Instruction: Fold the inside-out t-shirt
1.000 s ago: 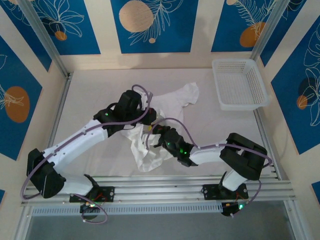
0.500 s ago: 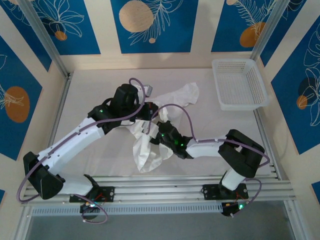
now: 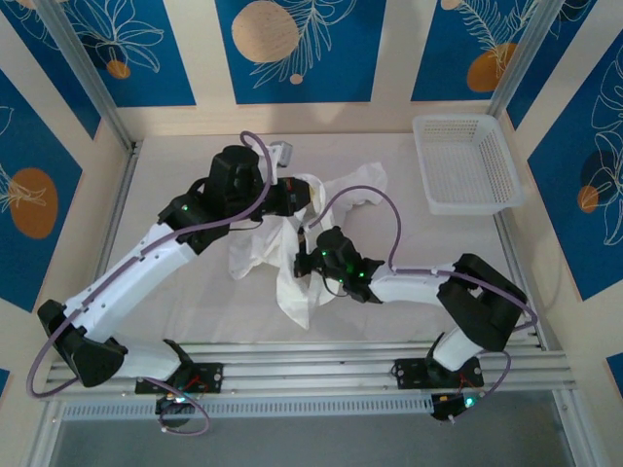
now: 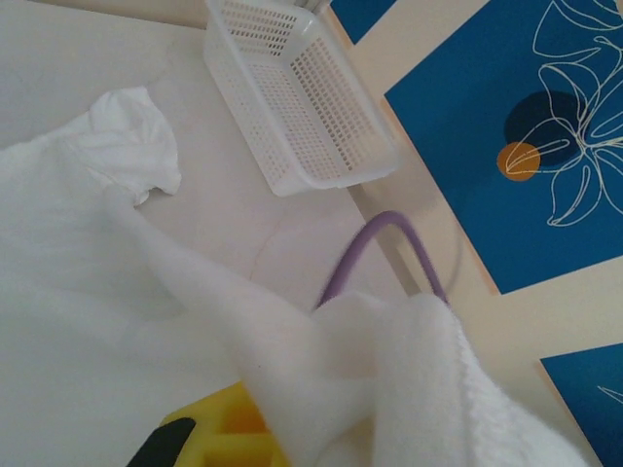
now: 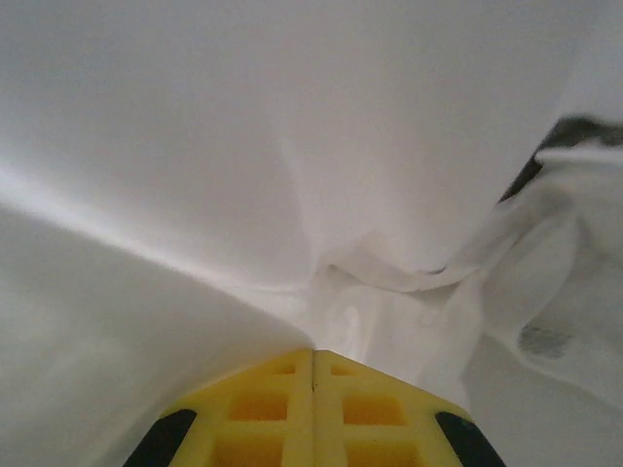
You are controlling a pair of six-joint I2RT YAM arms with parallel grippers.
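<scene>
The inside-out t-shirt [image 3: 292, 284] is a wrinkled white heap mid-table, one sleeve [image 3: 368, 181] stretched toward the back right. My left gripper [image 3: 304, 195] is raised over the shirt's upper part and shut on a fold of it. In the left wrist view the cloth [image 4: 292, 360] drapes over the yellow finger [image 4: 209, 438] and hides the tips. My right gripper [image 3: 303, 261] sits lower, at the shirt's middle. Its yellow fingers [image 5: 263, 399] are pressed together with white fabric [image 5: 292, 146] bunched at their tips. No neck tag shows.
A white lattice basket [image 3: 465, 161] stands at the back right corner, also in the left wrist view [image 4: 302, 107]. A purple cable [image 4: 375, 243] arcs beside the lifted cloth. Metal rails [image 3: 321, 362] run along the near table edge, and blue patterned walls enclose the table.
My left gripper rose, pulling the shirt up with it. The right gripper turned in place, and the cloth hangs longer and narrower between them.
</scene>
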